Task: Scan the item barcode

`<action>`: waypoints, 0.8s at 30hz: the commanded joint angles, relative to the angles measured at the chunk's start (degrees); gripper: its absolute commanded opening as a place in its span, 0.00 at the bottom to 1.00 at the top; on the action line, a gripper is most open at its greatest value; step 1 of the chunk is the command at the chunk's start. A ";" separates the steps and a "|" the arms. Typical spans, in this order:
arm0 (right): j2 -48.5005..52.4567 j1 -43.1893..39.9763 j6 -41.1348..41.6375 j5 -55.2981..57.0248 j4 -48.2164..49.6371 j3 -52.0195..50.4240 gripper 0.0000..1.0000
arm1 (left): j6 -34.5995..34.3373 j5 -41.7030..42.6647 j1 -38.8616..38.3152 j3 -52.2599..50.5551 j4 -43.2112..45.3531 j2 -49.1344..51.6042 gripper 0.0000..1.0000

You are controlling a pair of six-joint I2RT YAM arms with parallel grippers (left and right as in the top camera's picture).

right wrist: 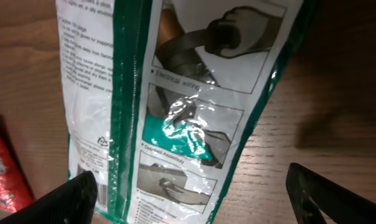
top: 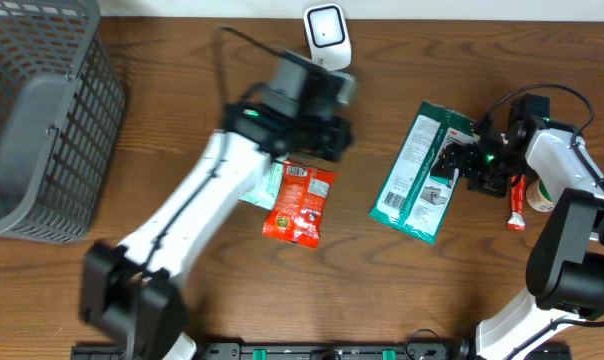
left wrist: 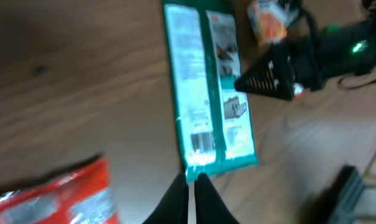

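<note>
- Table (top: 182, 60) seen from overhead: you have a green packet (top: 419, 172) lying flat right of centre. A red packet (top: 300, 203) lies near the middle, apart from it.
- Same view: your left hand (top: 332, 135) is over the far end of the red packet and points towards the green packet. A white scanner (top: 325, 32) stands at the far edge just behind that hand, and a grey basket (top: 32, 120) fills the left side.
- Same view: your right hand (top: 450, 165) is over the right edge of the green packet.
- Left wrist view: your left hand is closed, its fingers pressed together with nothing visible between them. The tips sit just short of the near end of the green packet. The barcode (left wrist: 202, 142) faces up close to that end. A blurred corner of the red packet shows at lower left, and the dark tip of your right hand reaches over the green packet's right side.
- Right wrist view: your right hand is open, fingers spread wide on either side of the green packet. You cannot tell whether either finger touches it. The packet lies printed side up on the table, and a sliver of the red packet shows at the left edge.
</note>
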 commanded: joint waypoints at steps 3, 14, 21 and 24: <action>-1.05 0.20 1.57 0.83 2.97 -1.88 0.96 | -1.40 -5.35 -6.21 0.35 6.80 8.76 0.08; -1.05 -0.22 2.12 -0.90 6.12 -4.42 0.93 | -1.42 -10.71 -10.10 0.35 21.18 21.53 0.09; -1.03 -0.26 2.01 -3.82 9.05 -7.10 0.92 | -1.86 -10.47 -10.25 0.35 18.53 26.01 0.10; -1.03 -0.17 0.81 -6.05 9.18 -7.23 0.91 | -1.88 -10.45 -10.34 0.35 16.52 27.23 0.10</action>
